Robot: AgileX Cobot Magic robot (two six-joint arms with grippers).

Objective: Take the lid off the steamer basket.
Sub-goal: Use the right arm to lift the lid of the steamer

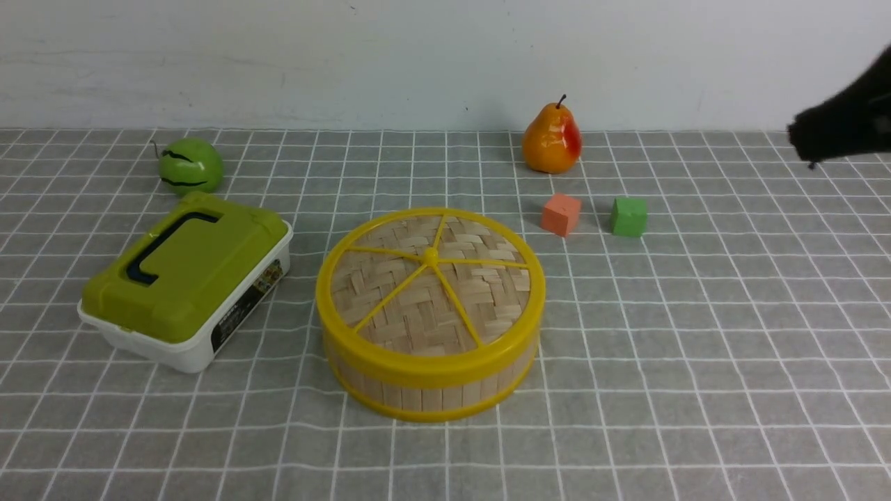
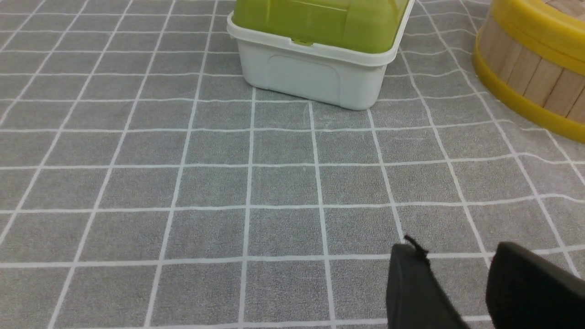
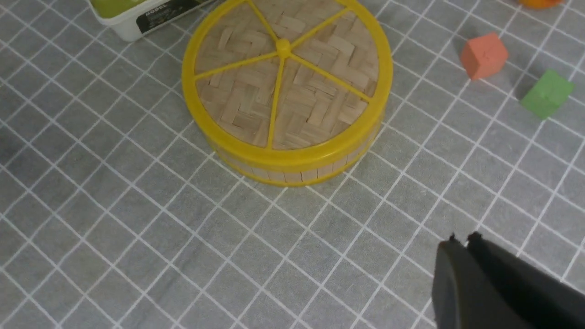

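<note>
Eyes left to start: your left gripper [image 2: 454, 256] sits low over the grey checked cloth [image 1: 696, 362] at the lower right of its wrist view, fingers spread with a gap between them, gripping nothing. Upper left of the front view, a green striped fruit [image 1: 189, 165]; just below it the white box [image 1: 174, 351] with the olive-green top [image 1: 188, 268], near the target but apart from it. Centre frame, there it is: the steamer basket [image 1: 431, 393], and the lid [image 1: 428, 299] seated flat on it, yellow rim over yellow rim, knob [image 1: 431, 255] dead centre of the disc. That knob looks like your handle, though it's small. Right of centre, a pear [image 1: 552, 139], an orange cube [image 1: 561, 214], a green cube [image 1: 628, 216], all clear of the basket. Far right edge, upper part, your right gripper [image 1: 839, 132] hangs high and blurred; its wrist view shows the fingertips pressed together, nothing between them. You'll likely need them parted before coming down on the lid.
</note>
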